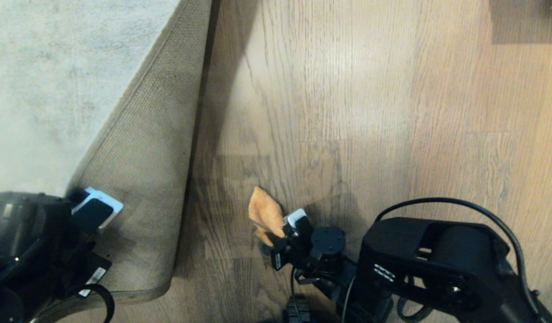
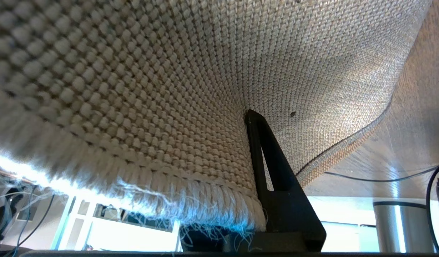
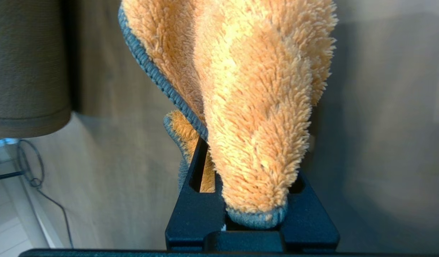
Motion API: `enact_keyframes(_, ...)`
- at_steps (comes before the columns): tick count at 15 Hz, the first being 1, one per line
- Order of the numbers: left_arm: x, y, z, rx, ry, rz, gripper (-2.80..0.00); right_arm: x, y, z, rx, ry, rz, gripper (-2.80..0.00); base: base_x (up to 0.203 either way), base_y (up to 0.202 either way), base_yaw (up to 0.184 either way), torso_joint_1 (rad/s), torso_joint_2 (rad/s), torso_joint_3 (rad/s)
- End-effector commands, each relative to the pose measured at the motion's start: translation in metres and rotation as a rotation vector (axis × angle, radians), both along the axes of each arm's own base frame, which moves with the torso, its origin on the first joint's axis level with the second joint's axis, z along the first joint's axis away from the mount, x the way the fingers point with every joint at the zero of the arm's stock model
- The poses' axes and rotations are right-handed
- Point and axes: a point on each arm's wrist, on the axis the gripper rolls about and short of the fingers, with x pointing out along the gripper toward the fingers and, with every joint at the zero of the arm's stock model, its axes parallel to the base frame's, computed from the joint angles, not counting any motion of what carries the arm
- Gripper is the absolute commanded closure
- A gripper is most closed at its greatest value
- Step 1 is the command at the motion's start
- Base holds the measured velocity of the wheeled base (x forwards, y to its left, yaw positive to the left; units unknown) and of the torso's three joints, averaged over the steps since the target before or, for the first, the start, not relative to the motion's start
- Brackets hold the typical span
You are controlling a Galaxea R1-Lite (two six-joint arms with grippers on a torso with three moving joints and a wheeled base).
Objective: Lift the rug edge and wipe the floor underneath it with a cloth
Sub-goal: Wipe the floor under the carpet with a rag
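The rug edge is folded up and back over the pale grey rug, tan mesh backing facing up. At the lower left my left gripper is shut on that edge. In the left wrist view the backing fills the picture and one black finger presses against it. Bare floor shows beside the fold. My right gripper is low at the centre, shut on the orange cloth. The cloth, edged in grey, bulges out past the jaws just above the planks.
The lifted flap's dark fold line runs just left of the cloth. My right arm's black body and its cable fill the lower right. A dark patch lies at the far right. A metal post and wires stand behind the rug.
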Motion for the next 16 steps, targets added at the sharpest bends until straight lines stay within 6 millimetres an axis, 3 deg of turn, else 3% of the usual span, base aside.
enact_keyframes(1,0.0,0.0,0.0,0.002,-0.004,0.001,0.0,0.001,-0.021,0.021,0.009,-0.013,-0.043,0.0,0.0,0.0,0.0,0.0,0.0,0.0)
enact_keyframes(5,0.001,0.0,0.001,0.0,-0.012,0.001,0.0,0.005,-0.068,0.044,-0.016,-0.026,-0.134,0.0,0.0,0.0,0.0,0.0,0.0,0.0)
enact_keyframes(9,0.001,0.0,0.001,0.001,-0.01,0.002,0.0,-0.014,-0.096,0.053,-0.057,0.016,-0.159,0.0,0.0,0.0,0.0,0.0,0.0,0.0)
enact_keyframes(12,0.0,0.0,0.001,0.0,-0.012,0.001,0.0,-0.027,-0.085,0.059,-0.045,0.009,-0.11,0.0,0.0,0.0,0.0,0.0,0.0,0.0)
enact_keyframes(16,0.0,0.0,0.001,0.0,-0.015,0.002,0.0,-0.061,-0.044,0.059,-0.037,0.01,0.038,0.0,0.0,0.0,0.0,0.0,0.0,0.0)
